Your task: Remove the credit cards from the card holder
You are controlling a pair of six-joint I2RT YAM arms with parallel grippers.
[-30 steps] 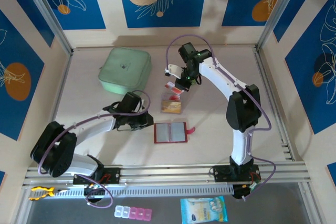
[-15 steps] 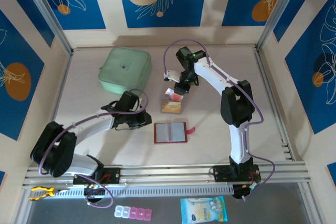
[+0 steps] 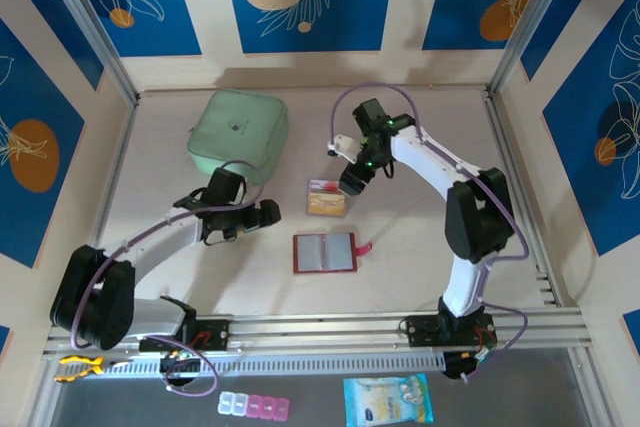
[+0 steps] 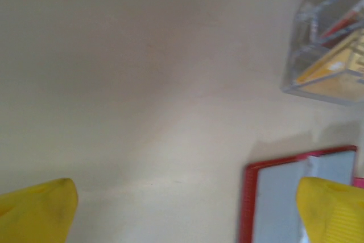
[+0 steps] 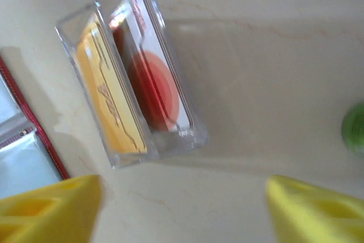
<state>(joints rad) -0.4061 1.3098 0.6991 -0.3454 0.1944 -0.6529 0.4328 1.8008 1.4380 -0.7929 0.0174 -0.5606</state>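
Observation:
The card holder (image 3: 325,253) lies open and flat on the table, red rim around a grey inside; its corner shows in the left wrist view (image 4: 284,197) and at the edge of the right wrist view (image 5: 23,146). Just behind it stands a clear plastic stand (image 3: 327,199) with two credit cards in its slots, a yellow one (image 5: 108,106) and a red-and-white one (image 5: 151,83). My left gripper (image 3: 266,214) (image 4: 182,214) is open over bare table left of the holder. My right gripper (image 3: 350,183) (image 5: 182,209) is open beside the stand, holding nothing.
A pale-green square pouch (image 3: 238,134) sits at the back left. A pill box (image 3: 255,405) and a blue packet (image 3: 388,399) lie below the front rail. Metal frame posts bound the table on both sides.
The right gripper lowered the red-and-white card into the clear stand, let go and opened. The left gripper opened and drew back left from the holder's edge.

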